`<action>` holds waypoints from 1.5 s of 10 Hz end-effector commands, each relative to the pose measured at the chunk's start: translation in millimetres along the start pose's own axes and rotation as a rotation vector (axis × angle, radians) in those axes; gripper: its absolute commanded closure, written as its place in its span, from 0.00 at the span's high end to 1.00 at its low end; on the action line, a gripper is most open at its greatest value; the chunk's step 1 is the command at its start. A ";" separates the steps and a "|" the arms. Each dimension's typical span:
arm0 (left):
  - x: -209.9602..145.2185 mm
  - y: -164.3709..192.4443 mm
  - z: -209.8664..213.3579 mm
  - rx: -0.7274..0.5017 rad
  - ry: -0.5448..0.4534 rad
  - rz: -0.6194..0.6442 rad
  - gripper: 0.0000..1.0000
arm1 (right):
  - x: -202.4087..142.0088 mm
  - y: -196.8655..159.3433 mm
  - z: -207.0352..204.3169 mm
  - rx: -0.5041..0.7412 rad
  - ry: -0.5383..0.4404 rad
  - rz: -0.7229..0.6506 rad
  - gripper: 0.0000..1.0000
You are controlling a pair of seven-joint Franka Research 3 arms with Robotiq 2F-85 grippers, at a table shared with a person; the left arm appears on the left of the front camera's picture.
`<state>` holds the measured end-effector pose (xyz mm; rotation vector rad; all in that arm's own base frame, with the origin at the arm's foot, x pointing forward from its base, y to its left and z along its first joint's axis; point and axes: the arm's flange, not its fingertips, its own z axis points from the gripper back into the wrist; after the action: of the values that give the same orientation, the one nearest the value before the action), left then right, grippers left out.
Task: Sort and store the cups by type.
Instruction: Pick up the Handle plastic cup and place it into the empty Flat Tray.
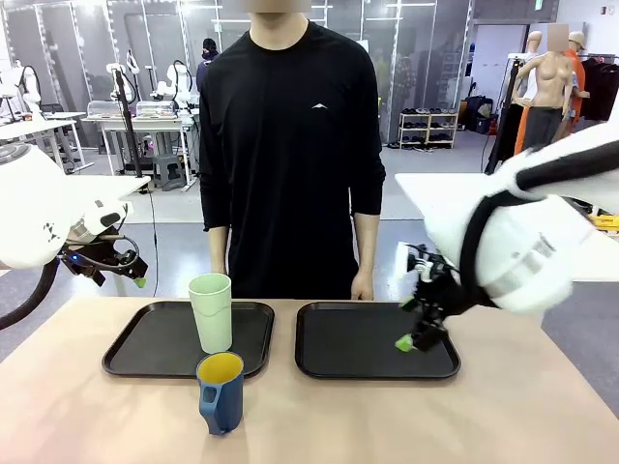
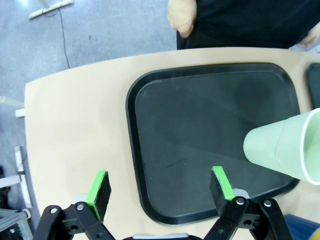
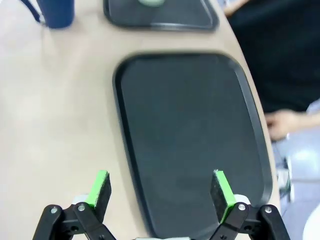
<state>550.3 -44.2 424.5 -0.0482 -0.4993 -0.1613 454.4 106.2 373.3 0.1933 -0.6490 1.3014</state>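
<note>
mint tumbler (image 1: 212,311) upright on left tray (image 1: 145,343), blue mug (image 1: 221,391) on counter (image 1: 77,416) just in front of it | left fingers (image 2: 100,187) wide open, empty — looks nearer both cups | right fingers (image 3: 222,187) open too, hovering over right tray (image 3: 190,125)

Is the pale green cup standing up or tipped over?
Upright: the mint-green tumbler stands on its base on the left black tray, mouth up.

Left black rectangular plastic tray (image 1: 145,343): left half bare, near right part blocked by tall mint-green plastic tumbler (image 1: 212,311), upright. Dark blue mug with yellow inside (image 1: 221,391) seen just before tumbler on pale wooden tabletop (image 1: 406,425); gap narrow. Right black rectangular tray (image 1: 358,343) bare. Far edge closed off by person in black top (image 1: 290,145).
</note>
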 end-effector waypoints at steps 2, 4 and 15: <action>0.3 1.1 2.4 -0.003 0.004 0.002 1.00 | -4.2 13.2 42.3 -0.044 0.210 -0.070 1.00; 0.3 1.1 2.4 -0.003 0.004 0.002 1.00 | -3.4 16.2 47.3 -0.030 0.239 -0.071 1.00; 0.3 1.1 2.4 -0.003 0.004 0.002 1.00 | -9.4 16.3 41.4 -0.029 0.261 -0.040 1.00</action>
<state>550.3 -44.3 424.5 -0.0483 -0.4993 -0.1615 426.5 82.9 400.2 0.0301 -0.4362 1.2566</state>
